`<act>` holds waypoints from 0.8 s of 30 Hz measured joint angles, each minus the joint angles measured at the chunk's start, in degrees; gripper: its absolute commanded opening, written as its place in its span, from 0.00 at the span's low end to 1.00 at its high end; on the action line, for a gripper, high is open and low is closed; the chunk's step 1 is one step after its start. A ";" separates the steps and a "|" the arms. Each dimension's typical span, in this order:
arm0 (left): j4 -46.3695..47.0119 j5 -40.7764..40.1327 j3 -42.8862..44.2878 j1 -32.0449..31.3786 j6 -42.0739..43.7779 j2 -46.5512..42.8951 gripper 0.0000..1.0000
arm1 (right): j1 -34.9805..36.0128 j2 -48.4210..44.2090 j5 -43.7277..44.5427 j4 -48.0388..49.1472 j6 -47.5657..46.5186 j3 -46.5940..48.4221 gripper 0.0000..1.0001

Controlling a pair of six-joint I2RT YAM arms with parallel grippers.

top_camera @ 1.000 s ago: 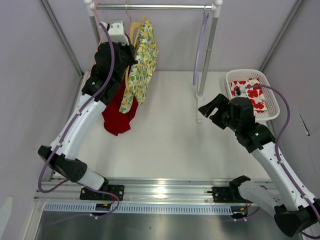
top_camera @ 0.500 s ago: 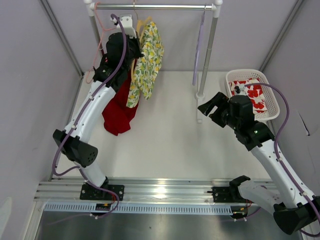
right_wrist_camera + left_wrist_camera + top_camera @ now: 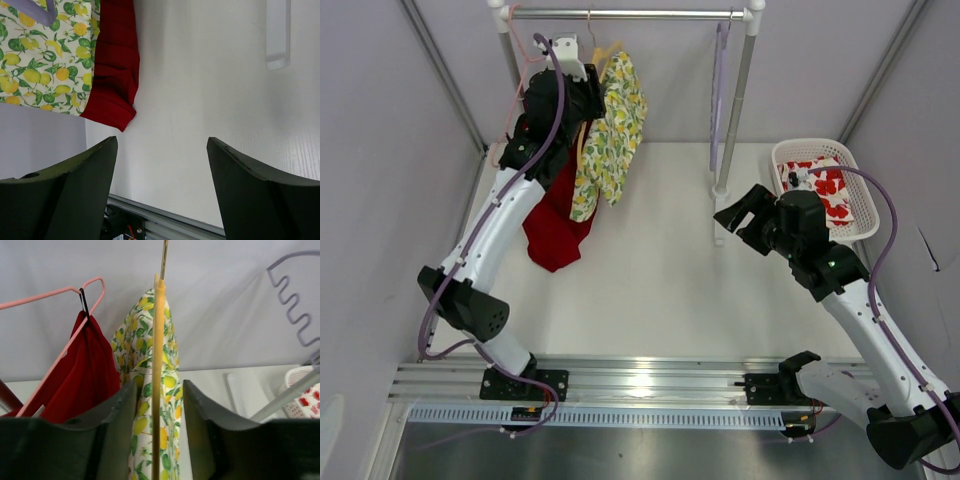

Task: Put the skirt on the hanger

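From above, the skirt is hanging draped over the yellow hanger under the rail, just beside the red garment on the pink hanger. The left end effector is reaching in at the hanger from the side. The hanger's hook seems to be sitting over the rail, though it is too thin here to be sure. The right end effector is hovering over the bench, well apart from the clothes, near the basket holding the flowered cloth.

The left wrist camera is looking along the hanger edge-on. The two fingers are standing apart on either side of it, with a gap showing on each side, so the left end effector is open and gripping nothing. The skirt is falling on both sides of the bar.

The right wrist camera is showing its jaws spread wide over bare bench, nothing between them, with the skirt and red garment at the far corner.

The step in hand looks like letting go. Doing it well means backing the left arm straight out along the hanger's plane, keeping both fingers off the bar and the cloth, so that nothing is dragging the skirt off or swinging the hook from the rail.
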 measured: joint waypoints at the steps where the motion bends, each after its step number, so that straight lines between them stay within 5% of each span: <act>1: 0.07 0.33 -0.22 0.04 -0.22 -0.70 0.59 | 0.00 0.00 -0.04 0.04 0.00 0.00 0.79; 5: -0.02 0.87 -0.94 0.11 -0.22 -4.57 0.75 | 0.00 0.00 -0.42 0.46 -0.20 0.00 0.80; 11: -2.12 4.22 -4.57 0.07 -1.33 -13.97 0.77 | 0.00 0.04 -1.07 1.18 -1.09 0.00 0.82; 18: -1.60 9.77 -31.98 -1.25 -5.92 -36.17 0.77 | 0.00 1.09 -1.36 2.27 -3.80 -1.53 0.87; 24: -5.49 11.67 -46.34 -1.42 -7.37 -48.39 0.77 | 0.00 -0.76 0.81 3.13 -6.43 -6.95 0.90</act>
